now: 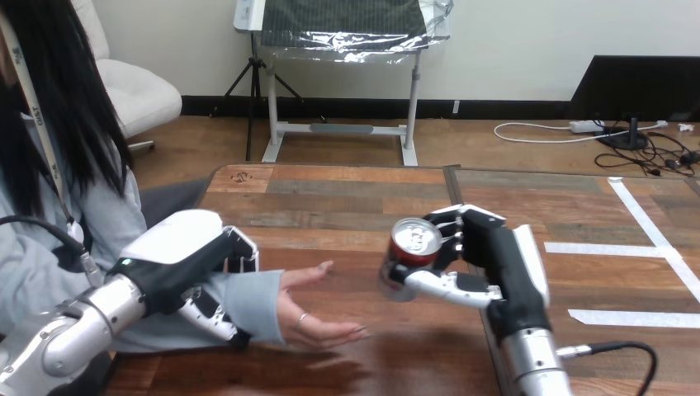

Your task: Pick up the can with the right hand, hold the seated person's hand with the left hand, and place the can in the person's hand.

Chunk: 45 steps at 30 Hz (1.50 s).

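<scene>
Both hands are occupied in my head view. My right hand (502,266) has its fingers and thumb wrapped round the can (410,252), which is tilted over the table (347,198). Left of it, apart, the person's hand (318,318) lies palm sideways. My left hand (186,247) is clamped round the person's wrist (248,299).

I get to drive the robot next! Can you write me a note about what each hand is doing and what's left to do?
Left hand: curled round the person's wrist.
Right hand: shut on the can, which is tipped and held beside the person's hand, not touching it. That hand is open, palm sideways, over the table.
Done: can picked up, wrist held.
Left: bring the can to the palm, set it in, let go.
</scene>
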{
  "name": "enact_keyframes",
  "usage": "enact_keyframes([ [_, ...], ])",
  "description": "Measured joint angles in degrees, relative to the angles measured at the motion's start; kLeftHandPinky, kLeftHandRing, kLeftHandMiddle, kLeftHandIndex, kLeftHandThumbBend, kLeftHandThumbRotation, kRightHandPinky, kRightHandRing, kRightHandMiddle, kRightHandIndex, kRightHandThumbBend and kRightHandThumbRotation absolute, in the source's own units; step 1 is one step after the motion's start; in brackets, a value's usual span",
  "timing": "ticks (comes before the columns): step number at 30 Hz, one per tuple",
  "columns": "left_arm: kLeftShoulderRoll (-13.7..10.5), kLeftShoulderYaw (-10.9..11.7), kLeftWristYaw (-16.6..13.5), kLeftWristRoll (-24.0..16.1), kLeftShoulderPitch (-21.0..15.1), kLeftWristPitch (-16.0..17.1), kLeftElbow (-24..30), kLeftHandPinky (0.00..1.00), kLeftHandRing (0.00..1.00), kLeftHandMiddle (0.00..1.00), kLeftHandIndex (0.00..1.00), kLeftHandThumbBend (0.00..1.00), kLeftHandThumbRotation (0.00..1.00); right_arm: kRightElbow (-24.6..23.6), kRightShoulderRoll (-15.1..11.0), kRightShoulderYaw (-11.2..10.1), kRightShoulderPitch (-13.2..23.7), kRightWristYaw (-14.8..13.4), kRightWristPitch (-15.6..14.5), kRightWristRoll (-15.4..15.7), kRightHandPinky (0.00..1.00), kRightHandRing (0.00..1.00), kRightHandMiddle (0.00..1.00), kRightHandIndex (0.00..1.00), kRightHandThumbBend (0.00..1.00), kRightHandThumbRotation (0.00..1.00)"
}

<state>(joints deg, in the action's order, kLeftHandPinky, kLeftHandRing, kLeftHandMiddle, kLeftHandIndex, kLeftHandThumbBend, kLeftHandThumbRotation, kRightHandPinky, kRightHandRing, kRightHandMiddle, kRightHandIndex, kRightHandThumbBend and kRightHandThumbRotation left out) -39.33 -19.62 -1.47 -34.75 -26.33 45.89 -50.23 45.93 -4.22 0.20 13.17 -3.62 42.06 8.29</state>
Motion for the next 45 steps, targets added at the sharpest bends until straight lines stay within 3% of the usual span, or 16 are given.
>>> enact_keyframes([
  [12,1.1,0.0,0.4,0.9,0.0,-0.8,2.1,0.22,0.27,0.33,0.34,0.86,0.0,-1.1,1.6,1.8,0.0,-1.2,0.0,2.8,0.32,0.36,0.44,0.49,0.81,0.0],
  [31,2.5,0.1,1.0,1.2,0.0,-1.5,3.3,0.2,0.26,0.33,0.35,0.84,0.0,-5.5,3.3,4.3,-1.2,-1.4,-2.0,4.0,0.31,0.36,0.43,0.48,0.82,0.0],
  [45,3.4,0.1,1.0,1.1,0.0,-2.4,3.3,0.2,0.25,0.33,0.35,0.82,0.0,-5.7,3.9,5.6,-1.9,-2.2,-2.0,5.4,0.31,0.35,0.43,0.49,0.81,0.0],
])
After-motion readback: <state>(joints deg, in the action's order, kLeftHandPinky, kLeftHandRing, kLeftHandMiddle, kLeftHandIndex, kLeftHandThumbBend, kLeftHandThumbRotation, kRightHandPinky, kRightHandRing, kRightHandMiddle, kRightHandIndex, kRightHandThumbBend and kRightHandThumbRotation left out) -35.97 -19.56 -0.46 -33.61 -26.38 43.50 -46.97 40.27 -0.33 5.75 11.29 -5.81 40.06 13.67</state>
